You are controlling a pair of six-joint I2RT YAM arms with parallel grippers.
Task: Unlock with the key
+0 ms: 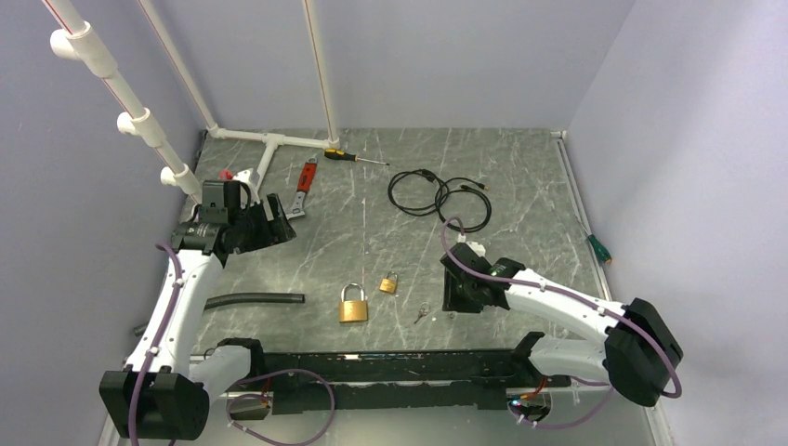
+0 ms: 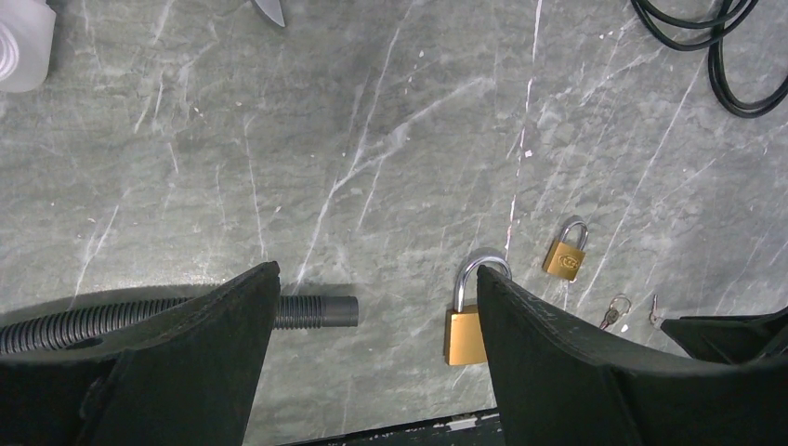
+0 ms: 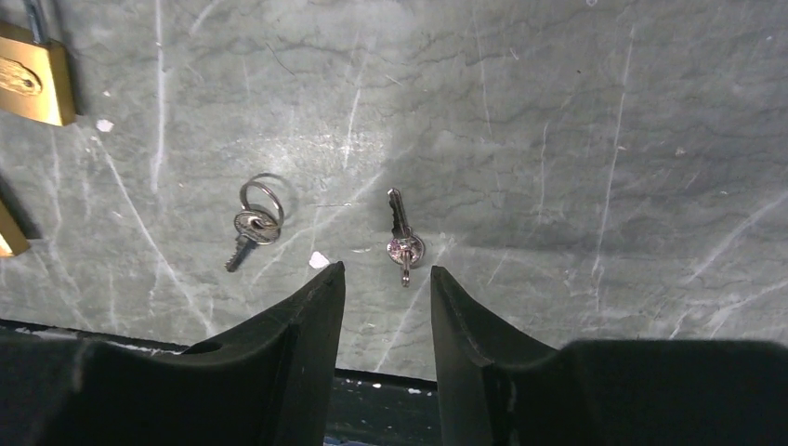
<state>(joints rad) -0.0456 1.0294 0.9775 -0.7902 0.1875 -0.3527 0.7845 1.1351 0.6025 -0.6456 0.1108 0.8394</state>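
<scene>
Two brass padlocks lie on the marble table, a large one [image 1: 352, 304] and a small one [image 1: 388, 282]. Right of them lies a key on a ring [image 1: 423, 314]. In the right wrist view that ringed key [image 3: 253, 226] lies left of a single silver key [image 3: 403, 240]. My right gripper [image 3: 386, 274] hangs low over the table, open a narrow way, its tips just short of the single key and nothing between them. My left gripper [image 2: 376, 279] is open wide and empty, high at the table's left, looking down on the large padlock [image 2: 465, 321] and the small padlock [image 2: 567, 253].
A black corrugated hose [image 1: 256, 300] lies at the left front. At the back lie a coiled black cable [image 1: 441, 195], a screwdriver [image 1: 353, 157], a red-handled tool [image 1: 305, 184] and white pipe fittings [image 1: 269, 141]. A black rail [image 1: 390, 367] runs along the near edge.
</scene>
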